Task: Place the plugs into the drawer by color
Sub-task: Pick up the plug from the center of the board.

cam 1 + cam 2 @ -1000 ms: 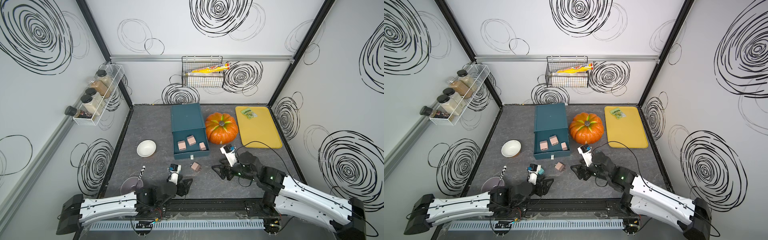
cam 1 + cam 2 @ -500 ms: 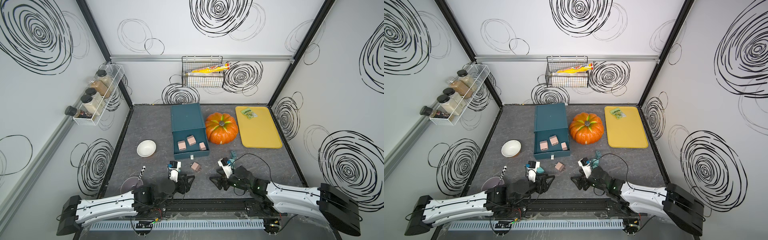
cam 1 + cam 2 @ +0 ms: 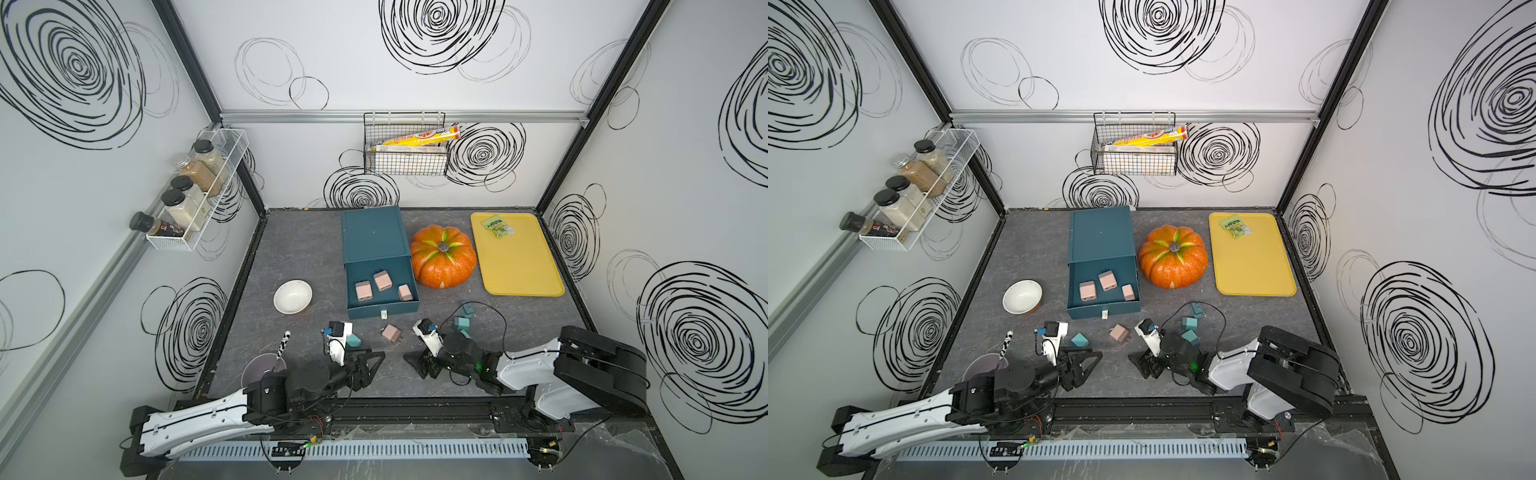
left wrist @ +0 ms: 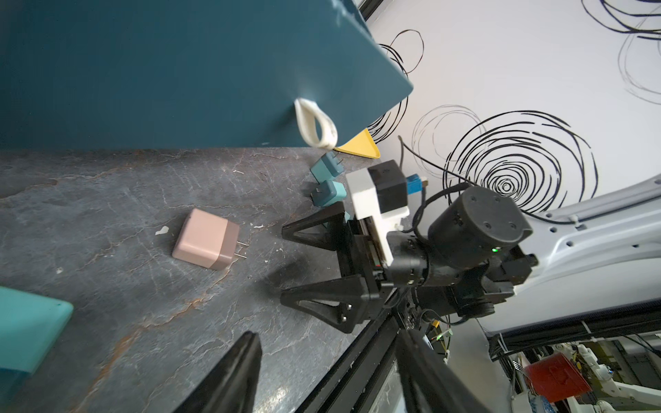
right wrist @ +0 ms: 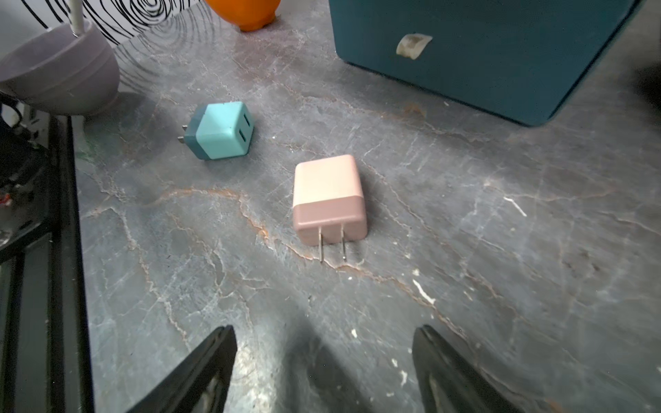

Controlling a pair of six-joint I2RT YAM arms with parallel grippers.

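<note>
With left gripper [image 4: 327, 336] and right gripper [image 5: 325, 343] spread, empty, both facing the pink plug [image 3: 390, 332] at lower centre in a top view, risks colliding over it

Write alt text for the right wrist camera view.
A dusty pink plug lies on the grey marbled tabletop, prongs toward the camera, just ahead of the open, empty right gripper. Farther off lie a light teal plug and a grey-purple bowl, with the dark teal drawer front and its white pull tab.
</note>
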